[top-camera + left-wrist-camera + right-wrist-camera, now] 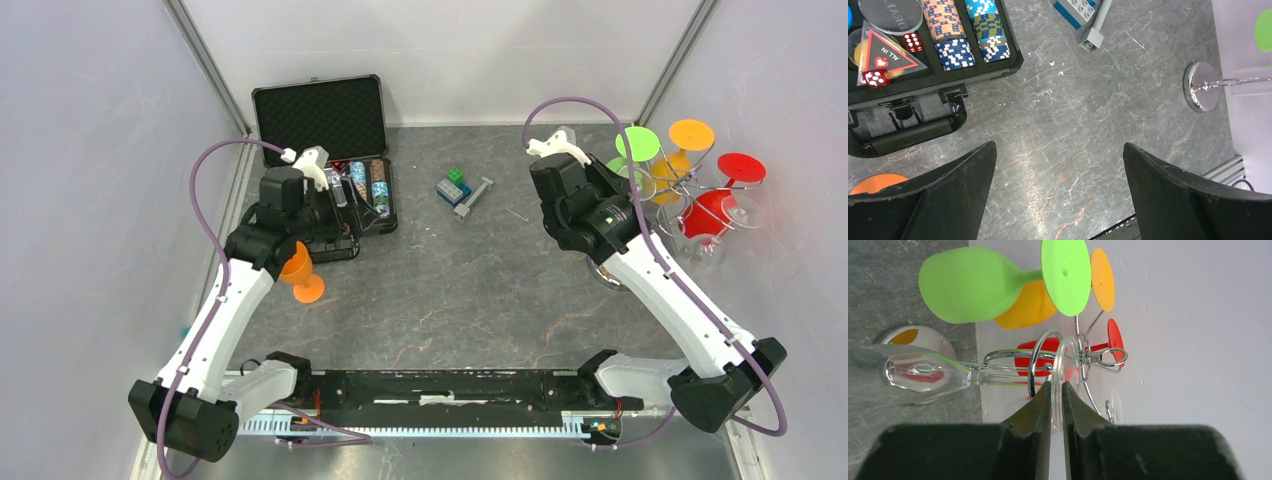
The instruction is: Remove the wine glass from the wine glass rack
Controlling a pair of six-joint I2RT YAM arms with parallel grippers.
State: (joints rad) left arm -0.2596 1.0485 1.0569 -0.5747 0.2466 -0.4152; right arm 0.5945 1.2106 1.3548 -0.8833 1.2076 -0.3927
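Right wrist view: my right gripper appears clamped on the wine glass foot, placed to slide it off the wine glass rack.

The wine glass is clear, the wine glass rack silver, the table grey-veined.

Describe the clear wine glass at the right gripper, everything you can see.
The clear glass wine glass is see-through: rounded bowl, thin stem, flat round foot. It hangs bowl-down on the silver wire wine glass rack, stem passing through a curled hook arm, bowl toward the rack's round base. The right gripper pinches the rim of its foot.
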